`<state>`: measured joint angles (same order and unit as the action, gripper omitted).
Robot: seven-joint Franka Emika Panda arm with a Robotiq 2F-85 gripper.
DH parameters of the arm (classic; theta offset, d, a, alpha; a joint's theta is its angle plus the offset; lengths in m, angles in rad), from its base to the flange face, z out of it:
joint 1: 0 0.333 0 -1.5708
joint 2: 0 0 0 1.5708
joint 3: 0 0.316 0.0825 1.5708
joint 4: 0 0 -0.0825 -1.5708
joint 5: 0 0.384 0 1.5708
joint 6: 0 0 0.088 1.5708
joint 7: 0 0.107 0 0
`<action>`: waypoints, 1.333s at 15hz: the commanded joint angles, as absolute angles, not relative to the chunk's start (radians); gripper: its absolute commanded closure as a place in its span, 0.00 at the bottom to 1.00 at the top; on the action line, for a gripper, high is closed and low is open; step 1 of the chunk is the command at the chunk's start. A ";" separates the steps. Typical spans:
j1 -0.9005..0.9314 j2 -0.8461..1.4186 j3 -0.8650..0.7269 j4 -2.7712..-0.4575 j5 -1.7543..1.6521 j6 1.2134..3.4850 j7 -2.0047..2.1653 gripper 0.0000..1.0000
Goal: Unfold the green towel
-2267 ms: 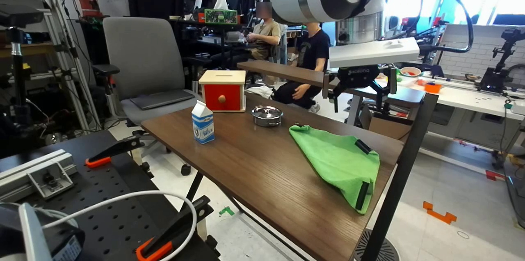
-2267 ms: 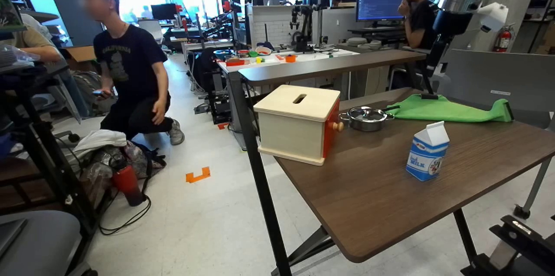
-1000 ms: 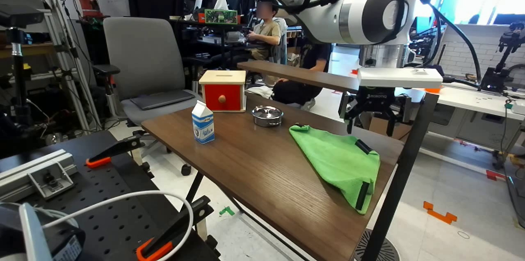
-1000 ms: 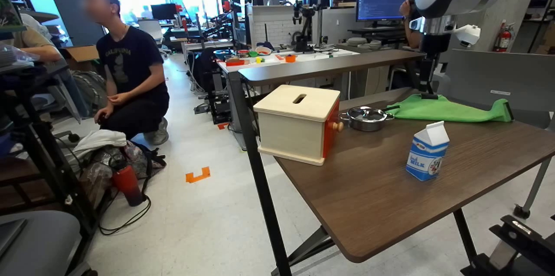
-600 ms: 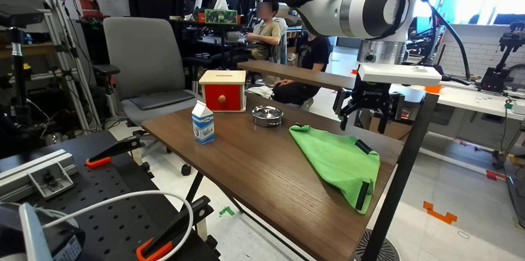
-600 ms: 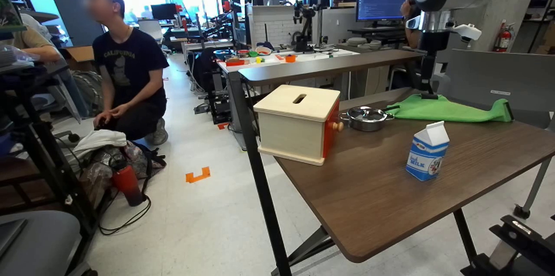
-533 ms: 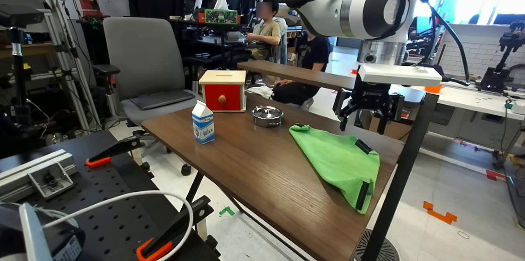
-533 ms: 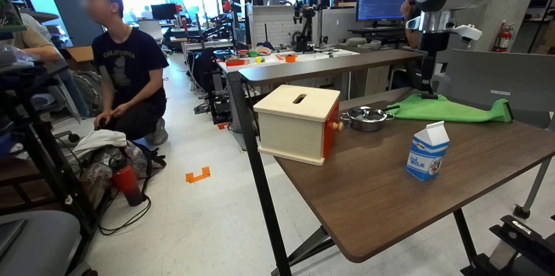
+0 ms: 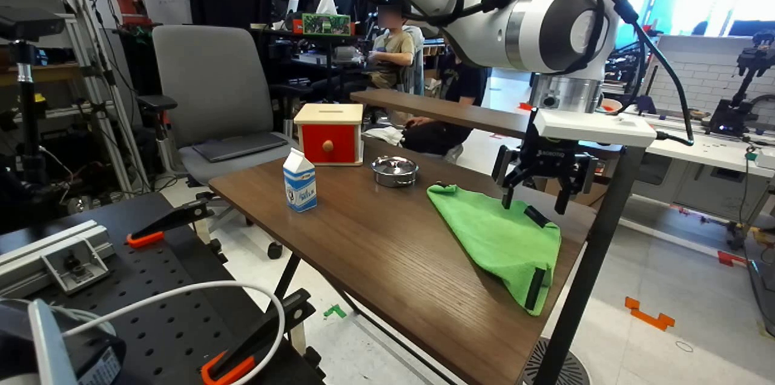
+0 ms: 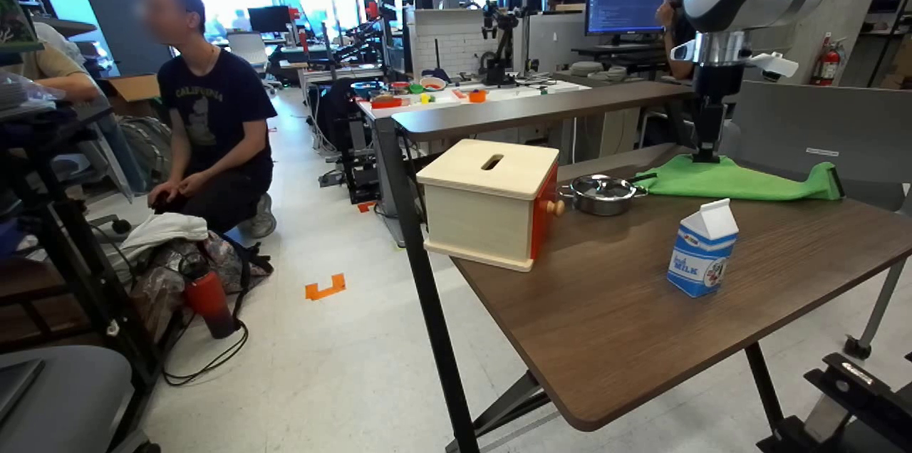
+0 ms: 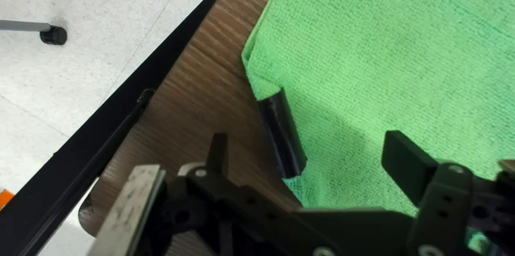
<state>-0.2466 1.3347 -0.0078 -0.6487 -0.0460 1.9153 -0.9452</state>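
Observation:
The green towel point(image 9: 493, 230) lies on the brown table, partly folded, its edges raised a little in places. It also shows in an exterior view point(image 10: 737, 181) and fills much of the wrist view point(image 11: 382, 58). A black tab point(image 9: 536, 216) sits on its far edge and another black tab point(image 9: 535, 288) on its near corner. My gripper point(image 9: 535, 206) is open and empty, pointing down at the far edge tab. In the wrist view the gripper's fingers point(image 11: 307, 143) stand wide apart, with one black tab point(image 11: 283, 135) between them. I cannot tell whether the fingertips touch the towel.
A silver pot point(image 9: 394, 171), a milk carton point(image 9: 300, 180) and a wooden box with red front point(image 9: 327, 144) stand on the table point(image 9: 387, 240). A raised shelf point(image 9: 436, 111) and a black post point(image 9: 590, 258) border the table near the gripper. A person point(image 10: 206, 111) kneels behind.
My gripper has come down towards the towel's far edge, over two seconds and again in the last half second. It stays open. The towel has not moved.

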 commanded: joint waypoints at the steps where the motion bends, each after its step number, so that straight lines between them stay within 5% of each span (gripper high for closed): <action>1: -0.256 1.371 0.000 -0.582 -0.040 1.892 -0.968 0.31; 4: -0.254 1.369 0.001 -0.581 -0.039 1.894 -0.967 0.37; 8: -0.253 1.369 0.000 -0.575 -0.040 1.900 -0.966 0.31; 13: -0.254 1.369 0.000 -0.575 -0.039 1.900 -0.965 0.44; 20: -0.253 1.372 0.000 -0.577 -0.040 1.901 -0.966 0.46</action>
<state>-0.2471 1.3419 -0.0079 -0.6293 -0.0460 1.9153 -0.9471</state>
